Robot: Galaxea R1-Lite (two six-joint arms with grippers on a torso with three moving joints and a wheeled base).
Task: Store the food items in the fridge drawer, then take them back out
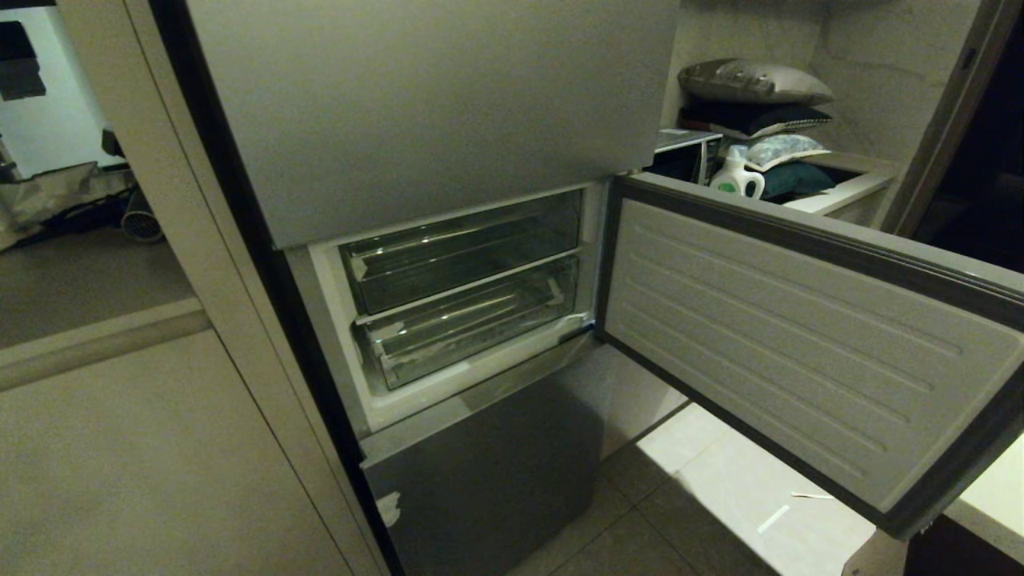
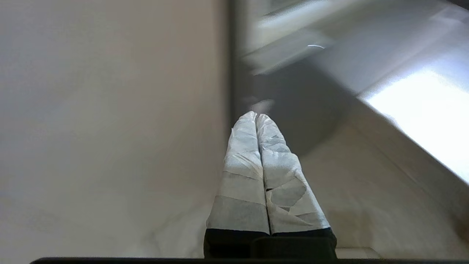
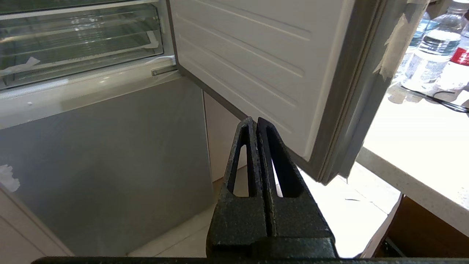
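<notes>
fridge (image 1: 448, 104): grey steel, standing between a pale panel on its left and a tiled floor (image 1: 720, 496) on its right; upper door closed, lower grey front closed.
middle door (image 1: 800, 336): swinging wide to the right, its ribbed white inner face turning toward the camera; a strip of tape (image 3: 397, 40) is hanging from its outer edge.
fridge drawer (image 1: 472, 324): clear plastic bin sitting pushed in, in the lower half of the open compartment; ribbed floor showing through its front rim; bits of pale tape are sticking to its front corners.
shallower tray (image 1: 460, 256): clear, sitting pushed in directly above the drawer.
food items: not showing in any view; i cannot tell where they are lying.
left gripper (image 2: 256, 116): tape-wrapped fingers pressing together, holding nothing; pointing at the seam between the pale panel and the fridge's grey lower front; out of the head view.
right gripper (image 3: 254, 123): black fingers closing tip to tip, holding nothing; hanging below the open door's lower edge, apart from it; out of the head view.
counter (image 3: 414, 146): pale, lying beyond the door's outer edge, carrying clear water bottles (image 3: 430, 55) at its far edge.
background shelf: a white detergent jug (image 1: 736, 178) and stacked cushions (image 1: 756, 84) sitting behind the door.
</notes>
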